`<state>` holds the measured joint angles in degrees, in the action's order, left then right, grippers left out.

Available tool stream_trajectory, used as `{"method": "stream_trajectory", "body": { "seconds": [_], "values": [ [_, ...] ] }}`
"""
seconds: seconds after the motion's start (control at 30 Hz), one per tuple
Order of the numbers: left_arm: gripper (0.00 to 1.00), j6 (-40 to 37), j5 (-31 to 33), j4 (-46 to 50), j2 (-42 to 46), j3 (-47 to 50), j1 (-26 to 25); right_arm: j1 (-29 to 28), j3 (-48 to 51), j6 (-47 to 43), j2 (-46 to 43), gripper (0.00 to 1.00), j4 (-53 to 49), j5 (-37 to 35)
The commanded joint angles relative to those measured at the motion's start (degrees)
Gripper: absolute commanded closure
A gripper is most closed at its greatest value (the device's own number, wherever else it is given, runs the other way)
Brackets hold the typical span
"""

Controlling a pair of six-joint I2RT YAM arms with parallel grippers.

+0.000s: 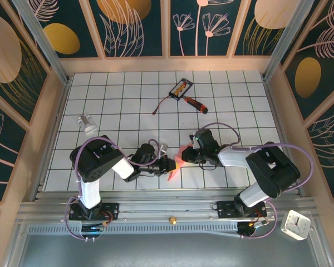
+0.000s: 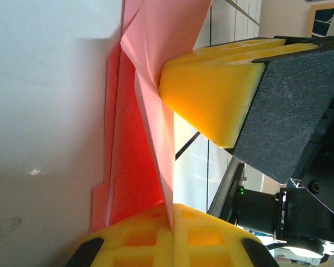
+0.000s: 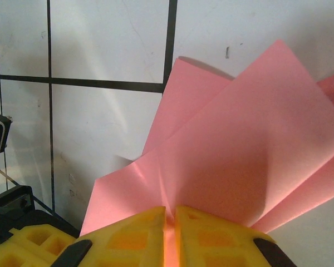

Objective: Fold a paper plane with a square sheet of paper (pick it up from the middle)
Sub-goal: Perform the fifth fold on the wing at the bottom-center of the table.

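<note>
Paper, look: the folded paper (image 1: 176, 162) is thin, plain pink-red with no marks, creased sharply into several layers.
Paper, shape: in the right wrist view it fans out from the fingers in overlapping pointed flaps, with one broad flat corner reaching up and to the right. In the left wrist view one pale layer stands on edge, and deeper red layers lie behind it against the white surface.
Paper, place: near the front middle of the tabletop (image 1: 128, 94), between the two arms; its raised flaps throw a shadow on the tiles.
Left end effector (image 2: 171, 218): fully closed, its yellow pads nipping an edge of the folded paper.
Right end effector (image 3: 170, 219): yellow fingers slightly apart and closing, with a paper layer in the gap. It closes on the folded paper from the opposite side, its tip close to the left one.
Tabletop: white tiles with a thin black grid, lightly scuffed.
Far side: a red-handled screwdriver (image 1: 196, 103) just beside a small black-and-orange card (image 1: 181, 88), with a thin dark cord (image 1: 161, 104) to their left.
Left side: a small silvery object (image 1: 87, 123), well apart from the paper.
Room: wood-framed walls (image 1: 139, 28) of dark blue panels with pale leaf drawings and gold rounds.
Near edge: a metal rail (image 1: 172, 208) carries the arm bases; a white clock (image 1: 295, 224) sits at its right end.
</note>
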<state>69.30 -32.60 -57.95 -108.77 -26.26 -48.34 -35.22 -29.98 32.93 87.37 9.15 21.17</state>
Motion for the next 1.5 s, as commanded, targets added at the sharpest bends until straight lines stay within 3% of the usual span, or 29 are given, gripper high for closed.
{"method": "stream_trajectory", "body": {
  "seconds": [0.0, 0.1, 0.4, 0.7, 0.9, 1.13, 1.47],
  "values": [
    [1.00, -3.7, 4.2, 12.7, -2.6, 2.2, -0.2, 1.0, 2.3, -1.2, 2.6, 0.86, -1.5, -3.2],
    [0.98, -3.7, 4.6, 13.9, -1.5, 2.1, -0.2, 1.1, 3.0, -0.8, 2.5, 0.87, -1.5, -3.2],
    [0.80, -5.7, 5.6, 21.1, 4.6, 1.5, -0.2, 1.1, 3.3, -0.7, 2.8, 0.89, -2.8, -3.4],
    [0.64, -10.1, 9.5, 35.8, 19.4, 0.3, -0.3, 1.0, 3.6, -0.7, 3.2, 0.89, -2.9, -3.3],
    [0.75, -12.0, 11.8, 41.2, 26.9, -3.4, -2.5, 1.0, 3.4, -0.9, 3.4, 0.90, -3.0, -3.3],
    [0.86, -11.6, 7.2, 35.9, 18.6, -10.7, -6.3, 1.0, 3.3, -1.2, 3.6, 0.90, -3.1, -3.4],
    [0.94, -14.4, 9.8, 38.6, 12.6, -11.3, -4.7, 0.9, 3.3, -1.3, 3.5, 0.89, -3.3, -3.5]
  ]
}}
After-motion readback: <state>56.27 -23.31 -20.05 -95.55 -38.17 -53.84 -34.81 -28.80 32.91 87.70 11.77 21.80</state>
